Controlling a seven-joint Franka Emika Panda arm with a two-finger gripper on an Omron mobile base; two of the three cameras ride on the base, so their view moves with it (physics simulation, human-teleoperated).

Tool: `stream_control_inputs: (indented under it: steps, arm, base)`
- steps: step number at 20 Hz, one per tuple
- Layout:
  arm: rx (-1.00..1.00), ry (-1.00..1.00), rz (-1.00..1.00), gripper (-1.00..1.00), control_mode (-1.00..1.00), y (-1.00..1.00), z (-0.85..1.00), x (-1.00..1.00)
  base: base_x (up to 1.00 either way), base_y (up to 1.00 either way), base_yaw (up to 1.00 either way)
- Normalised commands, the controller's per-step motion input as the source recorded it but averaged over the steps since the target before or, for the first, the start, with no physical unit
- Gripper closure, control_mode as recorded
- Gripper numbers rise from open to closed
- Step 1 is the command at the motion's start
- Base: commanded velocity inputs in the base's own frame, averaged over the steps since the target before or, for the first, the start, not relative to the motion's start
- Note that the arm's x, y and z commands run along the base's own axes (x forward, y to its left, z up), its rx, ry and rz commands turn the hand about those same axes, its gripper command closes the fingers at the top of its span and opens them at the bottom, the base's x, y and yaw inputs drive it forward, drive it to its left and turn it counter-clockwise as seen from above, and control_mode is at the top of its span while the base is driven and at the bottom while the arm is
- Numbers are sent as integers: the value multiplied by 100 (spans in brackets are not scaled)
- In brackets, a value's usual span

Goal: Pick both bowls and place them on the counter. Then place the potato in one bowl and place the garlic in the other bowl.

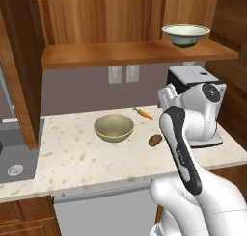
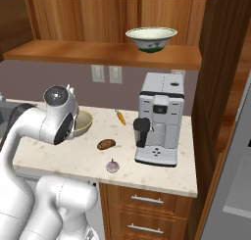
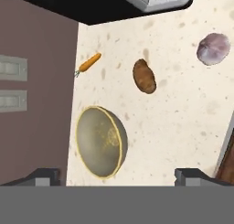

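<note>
Fingers (image 3: 117,176) at the bottom of the hand view are spread wide, nothing between them, hanging above the surface (image 3: 183,109). Tan-olive bowl (image 3: 99,141) sits upright on the surface just above them in that view, empty. Potato (image 3: 144,76) lies at about 1 o'clock from that bowl, near but apart; garlic (image 3: 213,48) is further out at 2 o'clock, well apart from the bowl. Carrot (image 3: 88,64) lies at 12 o'clock from the bowl, close to the wall. Right base view: pale cream bowl (image 2: 151,39) is up on the wooden shelf (image 2: 73,52), directly above the coffee machine (image 2: 159,119), which stands at 3 o'clock from the potato.
</note>
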Motion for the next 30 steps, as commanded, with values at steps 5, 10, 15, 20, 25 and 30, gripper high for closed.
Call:
stream_control_inputs:
  steps: [5, 10, 15, 20, 25, 30]
  arm:
    - [0, 1, -6, -100, -100, -22, 66, -32]
    - [0, -3, -7, -100, -100, -30, 61, -38]
    - [0, -8, -11, -100, -100, -28, 52, -35]
    - [0, -17, -16, -100, -100, -26, 49, -34]
    - [0, -8, -23, -100, -100, -23, 45, -26]
    - [-1, -3, -24, -100, -100, -23, 38, -13]
  base:
    - [0, 0, 0]
    - [0, 0, 0]
    - [0, 0, 0]
    - [0, 0, 0]
    - [0, 0, 0]
    - [0, 0, 0]
